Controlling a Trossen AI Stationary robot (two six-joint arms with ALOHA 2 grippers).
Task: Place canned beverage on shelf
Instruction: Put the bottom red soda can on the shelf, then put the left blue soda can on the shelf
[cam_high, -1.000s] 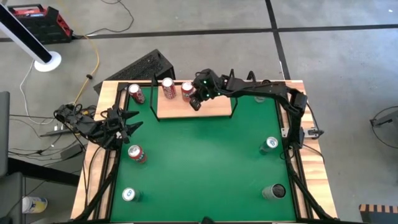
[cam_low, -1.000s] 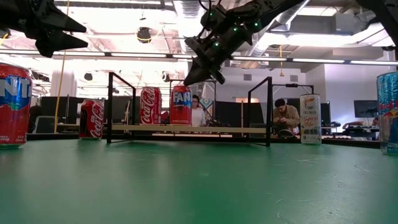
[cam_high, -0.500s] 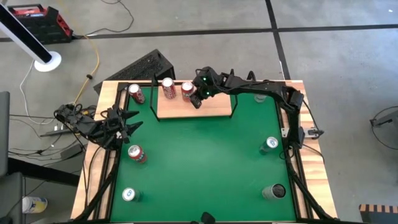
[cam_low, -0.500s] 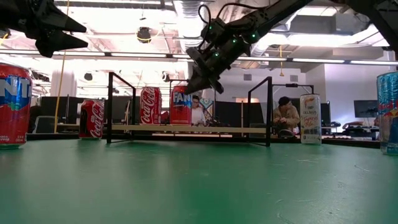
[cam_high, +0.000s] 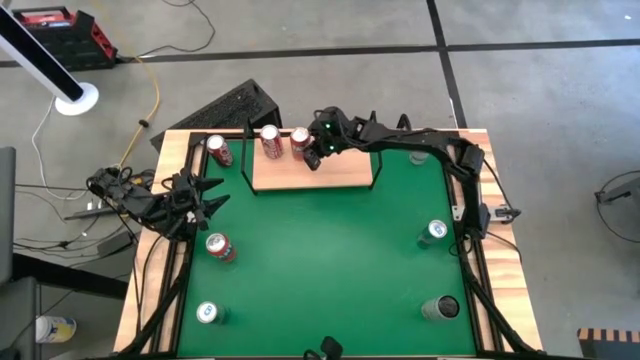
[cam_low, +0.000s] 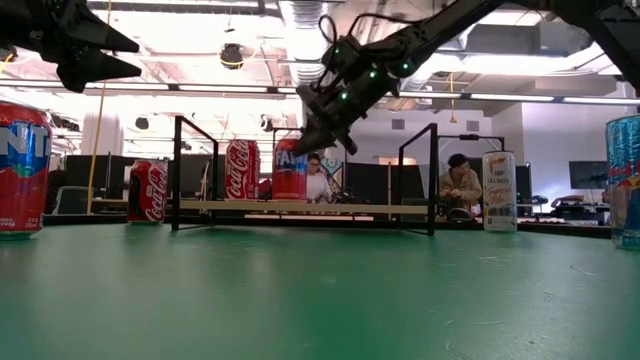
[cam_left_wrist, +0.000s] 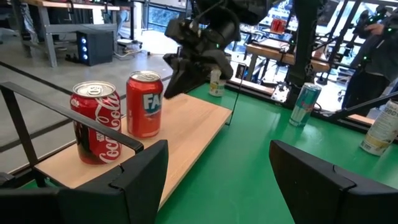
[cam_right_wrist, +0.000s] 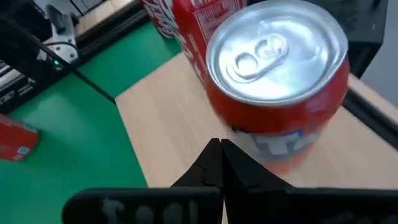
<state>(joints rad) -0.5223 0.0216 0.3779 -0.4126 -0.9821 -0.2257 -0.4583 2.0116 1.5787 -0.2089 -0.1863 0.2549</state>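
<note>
The shelf, a pale-wood board with black wire ends, stands at the table's far side. A red Coca-Cola can and a red Fanta can stand upright on its far left part. My right gripper is shut and slants down over the board, its tips right beside the Fanta can on the can's near-right side. It also shows in the left wrist view. My left gripper is open and empty, raised over the table's left edge. My right gripper's shut fingertips stand against the upper side wall of the Fanta can, coming slanting down from the table's right and near side. I cannot tell whether they touch it. The can stands upright on the board.
Another Coca-Cola can stands on the table left of the shelf. A red Fanta can and a pale can stand at the left. Two cans stand at the right, and one at the far right.
My right gripper, staying shut, has gone a little down and toward the table's far edge, closing in on the Fanta can on the shelf.
</note>
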